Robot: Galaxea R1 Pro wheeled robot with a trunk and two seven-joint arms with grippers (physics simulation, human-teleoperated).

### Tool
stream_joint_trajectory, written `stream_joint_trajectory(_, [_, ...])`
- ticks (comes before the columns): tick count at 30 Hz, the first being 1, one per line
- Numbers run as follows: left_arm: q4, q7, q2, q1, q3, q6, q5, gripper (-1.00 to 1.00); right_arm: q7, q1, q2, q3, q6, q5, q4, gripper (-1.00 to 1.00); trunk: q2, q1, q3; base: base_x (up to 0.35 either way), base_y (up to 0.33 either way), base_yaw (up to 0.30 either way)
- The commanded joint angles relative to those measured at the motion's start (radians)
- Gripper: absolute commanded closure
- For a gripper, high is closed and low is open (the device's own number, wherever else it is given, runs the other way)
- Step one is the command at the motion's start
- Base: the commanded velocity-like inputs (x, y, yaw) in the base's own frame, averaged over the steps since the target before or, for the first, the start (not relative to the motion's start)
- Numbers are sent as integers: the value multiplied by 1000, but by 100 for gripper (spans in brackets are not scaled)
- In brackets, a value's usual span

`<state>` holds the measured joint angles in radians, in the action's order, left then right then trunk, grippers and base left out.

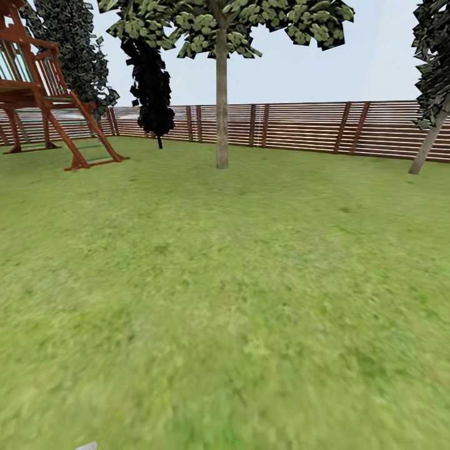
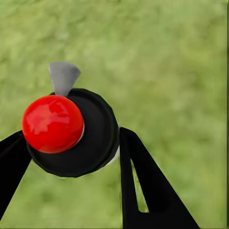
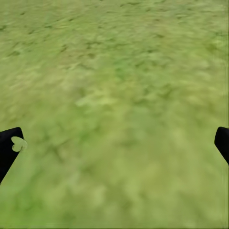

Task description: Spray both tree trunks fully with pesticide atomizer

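My left gripper (image 2: 71, 160) is shut on the pesticide atomizer (image 2: 71, 131), which has a black round cap, a glossy red knob and a grey nozzle. The black fingers (image 2: 143, 186) press it from both sides above the grass floor (image 2: 181, 71). A grey tip (image 1: 86, 446) pokes in at the head view's lower edge. One tree stands far ahead by the fence, with a straight grey-tan tree trunk (image 1: 222, 106) under blocky green leaves (image 1: 237, 22). No pesticide specks are visible on it from here. My right gripper (image 3: 114, 145) is open over bare grass.
A brown slat fence (image 1: 300, 128) closes the back of the lawn. A red-brown wooden play frame (image 1: 44, 94) stands at the far left. Dark columnar trees (image 1: 151, 87) stand by the fence, and a thin leaning trunk (image 1: 428, 144) is at the far right. Open grass (image 1: 225, 281) lies between me and the tree.
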<state>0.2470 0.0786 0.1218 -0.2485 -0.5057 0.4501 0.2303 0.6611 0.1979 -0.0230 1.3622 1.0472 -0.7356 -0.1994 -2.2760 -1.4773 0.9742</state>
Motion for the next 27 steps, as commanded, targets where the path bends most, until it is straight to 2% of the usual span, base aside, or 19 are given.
stream_joint_trajectory(1, [-1, 0, -2, 0, 0, 0, 0, 100, 0, 0, 0, 0, 0, 0, 0, -100, 0, 0, 0, 338, 0, 0])
stream_joint_trajectory(5, [-2, -1, -3, 0, 1, 1, 0, 100, -1, 0, 1, 3, 0, 3, -1, -100, 0, 0, 0, 338, 0, 0])
stream_joint_trajectory(9, [-3, -3, -7, 0, 3, 2, 2, 100, -4, 0, 31, 5, 0, 7, -26, -100, 0, 0, 0, 338, 0, 0])
stream_joint_trajectory(17, [-7, 3, -10, 0, 7, 1, 4, 100, -12, 0, 59, -2, 0, 0, -33, -100, 0, 0, 0, 338, 0, 0])
stream_joint_trajectory(27, [-11, 4, -11, 0, 8, 1, 4, 100, -11, 0, 70, -3, 0, 1, -32, -100, 0, 0, 0, 338, 0, 0])
